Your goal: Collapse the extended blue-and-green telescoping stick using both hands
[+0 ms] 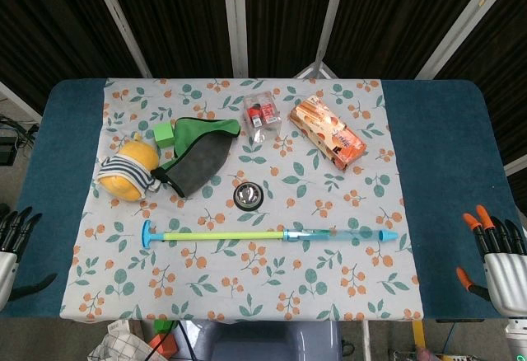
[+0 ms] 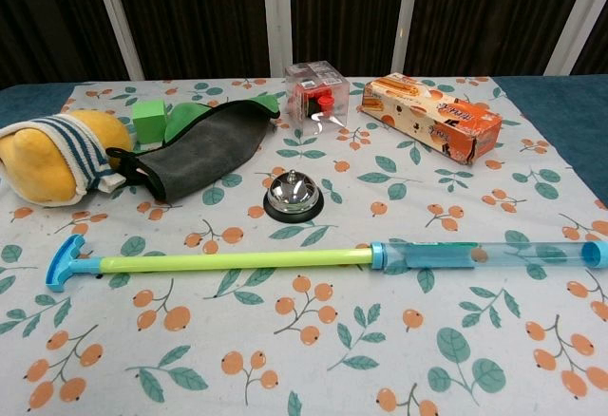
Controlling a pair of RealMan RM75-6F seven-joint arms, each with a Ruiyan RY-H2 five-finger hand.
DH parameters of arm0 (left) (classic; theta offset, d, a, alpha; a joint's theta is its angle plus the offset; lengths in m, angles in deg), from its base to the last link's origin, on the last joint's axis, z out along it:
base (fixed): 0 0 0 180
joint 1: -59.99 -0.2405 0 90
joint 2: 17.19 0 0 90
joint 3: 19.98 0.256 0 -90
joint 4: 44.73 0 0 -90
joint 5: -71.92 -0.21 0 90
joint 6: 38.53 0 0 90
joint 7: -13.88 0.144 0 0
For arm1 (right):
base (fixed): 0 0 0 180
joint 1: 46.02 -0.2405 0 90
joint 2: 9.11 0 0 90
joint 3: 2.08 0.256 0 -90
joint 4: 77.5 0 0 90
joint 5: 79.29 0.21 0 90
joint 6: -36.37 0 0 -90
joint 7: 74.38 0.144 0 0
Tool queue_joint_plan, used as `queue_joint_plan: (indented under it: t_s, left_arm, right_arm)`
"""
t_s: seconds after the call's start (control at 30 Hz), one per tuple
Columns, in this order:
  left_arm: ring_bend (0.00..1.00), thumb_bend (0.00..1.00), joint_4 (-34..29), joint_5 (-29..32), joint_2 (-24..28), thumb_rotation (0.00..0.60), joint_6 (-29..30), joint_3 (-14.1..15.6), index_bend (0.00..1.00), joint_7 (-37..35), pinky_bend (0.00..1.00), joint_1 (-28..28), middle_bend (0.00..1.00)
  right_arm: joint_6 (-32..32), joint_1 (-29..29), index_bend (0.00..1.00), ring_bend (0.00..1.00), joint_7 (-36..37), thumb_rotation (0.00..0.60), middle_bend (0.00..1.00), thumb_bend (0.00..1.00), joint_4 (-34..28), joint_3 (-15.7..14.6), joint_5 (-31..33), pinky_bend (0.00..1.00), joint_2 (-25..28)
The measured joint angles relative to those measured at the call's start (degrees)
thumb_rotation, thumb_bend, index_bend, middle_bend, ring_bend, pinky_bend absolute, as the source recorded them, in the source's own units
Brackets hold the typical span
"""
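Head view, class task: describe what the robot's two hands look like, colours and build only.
The left hand has black fingers on a pale grey-white palm. The right hand has dark fingers with orange tips and a ribbed, light grey-white palm. No cables or sleeves are visible; the arms lie outside the frame.

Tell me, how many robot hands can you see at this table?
2. The left hand hovers at the table's left edge, the right hand at its right edge, both open and well clear of the telescoping stick. The chest view shows neither.

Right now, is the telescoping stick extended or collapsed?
Extended: the telescoping stick lies flat with its green rod drawn out of the clear blue tube.
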Motion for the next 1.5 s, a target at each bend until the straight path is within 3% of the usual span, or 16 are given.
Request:
queue_joint_plan:
  t_s: [1.07, 1.3, 1.5]
  left_arm:
    - [0.0, 0.05, -2.14, 2.44, 0.78, 0.6, -2.59, 0.02, 0.0, 0.59, 0.0, 0.42, 0.0]
    - [0.0, 0.05, -2.24, 2.61, 0.8, 0.6, -2.9, 0.05, 0.0, 0.92, 0.0, 0.49, 0.0]
    - [0.0, 0.05, -2.38, 2.72, 0.83, 0.6, -3.06, 0.05, 0.0, 1.22, 0.0, 0.55, 0.0]
  right_arm:
    - [1.49, -1.07, 0.0, 0.0, 1.96, 0.6, 0.0, 0.32, -0.35, -0.45, -1.43, 0.0, -0.73]
    - [5.25, -3.24, 0.18, 0.0, 0.79, 0.6, 0.0, 0.32, -3.98, -0.26, -0.94, 0.0, -0.95]
    - [10.76, -6.87, 0.24, 0.0, -4.4, 0.6, 0.02, 0.32, -6.92, 1.57, 2.64, 0.0, -3.22]
